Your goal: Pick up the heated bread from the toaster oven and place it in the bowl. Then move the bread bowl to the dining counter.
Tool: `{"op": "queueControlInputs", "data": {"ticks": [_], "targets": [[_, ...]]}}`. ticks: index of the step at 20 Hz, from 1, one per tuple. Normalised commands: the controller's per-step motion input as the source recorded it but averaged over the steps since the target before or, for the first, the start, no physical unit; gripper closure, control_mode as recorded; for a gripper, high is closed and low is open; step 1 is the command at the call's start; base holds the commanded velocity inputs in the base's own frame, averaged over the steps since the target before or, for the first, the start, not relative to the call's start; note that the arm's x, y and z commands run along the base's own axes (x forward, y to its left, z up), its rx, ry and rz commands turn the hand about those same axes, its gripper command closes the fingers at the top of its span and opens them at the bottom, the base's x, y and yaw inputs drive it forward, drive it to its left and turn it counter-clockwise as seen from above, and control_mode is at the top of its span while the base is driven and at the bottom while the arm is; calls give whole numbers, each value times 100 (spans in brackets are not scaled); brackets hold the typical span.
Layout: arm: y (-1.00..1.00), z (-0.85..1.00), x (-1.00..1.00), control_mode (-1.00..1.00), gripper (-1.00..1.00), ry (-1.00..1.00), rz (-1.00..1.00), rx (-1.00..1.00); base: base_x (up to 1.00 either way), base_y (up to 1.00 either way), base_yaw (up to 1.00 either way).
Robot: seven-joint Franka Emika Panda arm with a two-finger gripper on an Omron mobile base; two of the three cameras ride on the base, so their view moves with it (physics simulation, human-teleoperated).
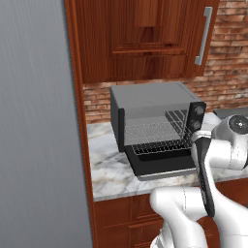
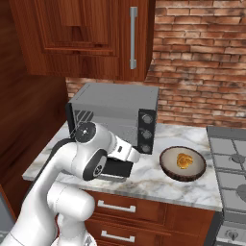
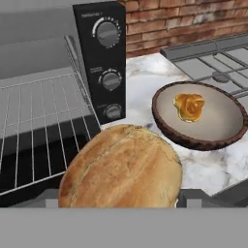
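Observation:
A round crusty golden-brown loaf, the bread (image 3: 121, 167), sits between the fingers of my gripper (image 3: 121, 202), which is shut on it just in front of the toaster oven (image 3: 43, 53). The grey oven (image 1: 145, 97) has its black door (image 1: 160, 167) dropped open and its wire rack (image 1: 155, 133) bare. The tan bowl (image 3: 162, 128) with a dark rim stands on the marble to the oven's right, apart from the loaf. A small lumpy golden-orange piece (image 3: 189, 106) lies in the bowl (image 2: 168, 168). The dining counter is out of view.
A stove top (image 2: 230, 158) lies right of the bowl. Red-brown wall cabinets (image 1: 145, 38) hang over the oven. A tall grey panel (image 1: 34, 121) closes off the left. The oven's black knob panel (image 3: 104, 58) stands between rack and bowl.

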Motion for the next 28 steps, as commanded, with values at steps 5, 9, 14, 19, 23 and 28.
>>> {"op": "queueControlInputs", "data": {"ticks": [5,9,14,19,23,28], "targets": [[-100,16,0,-100,100,8,-6,14,0,0,0],[-100,0,9,-100,100,24,-9,15,0,0,0],[-100,-8,54,-100,100,30,-3,15,0,0,0],[-39,-13,22,-100,100,11,-3,1,0,0,0],[-64,-44,36,-100,100,10,-4,2,0,0,0],[-46,-42,31,-100,100,10,-1,5,0,0,0]]}}
